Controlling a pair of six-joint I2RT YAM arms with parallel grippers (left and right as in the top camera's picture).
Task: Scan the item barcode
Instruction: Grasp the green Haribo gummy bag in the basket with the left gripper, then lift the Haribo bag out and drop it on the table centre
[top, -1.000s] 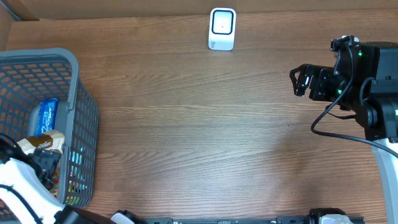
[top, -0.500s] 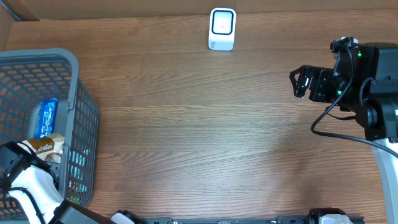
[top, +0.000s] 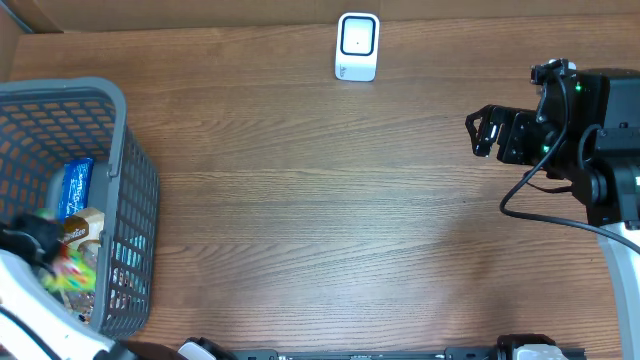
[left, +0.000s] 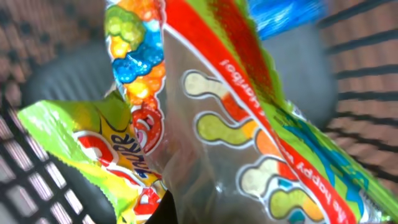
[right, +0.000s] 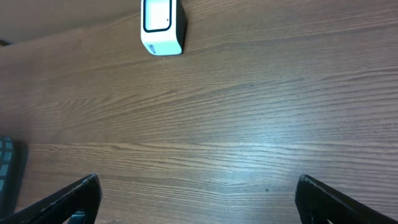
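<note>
Seen from overhead, a grey mesh basket (top: 118, 120) stands at the nine o'clock edge of the wooden tabletop (top: 320, 220); the left hand (top: 48, 262) reaches into its seven o'clock corner, its fingers together and clamped on a gummy candy bag (top: 66, 276), which shows blurred in green, yellow and red just above the other goods; in the left wrist view that bag (left: 236, 137) fills nearly the whole picture, crumpled and tilted, with pale worm shapes printed on a clear panel and the basket's mesh behind it; no barcode can be made out on the side that faces the camera. In the basket, toward twelve o'clock of the bag, lie a brown snack bar (top: 84, 228) and a blue packet (top: 75, 188). The white barcode scanner (top: 357, 46) stands at twelve o'clock on the tabletop, well apart from the basket. The right hand (top: 482, 130) hangs at three o'clock, its fingers (right: 73, 198) wide apart and holding nothing; the scanner (right: 161, 25) sits toward eleven o'clock in its wrist view.
</note>
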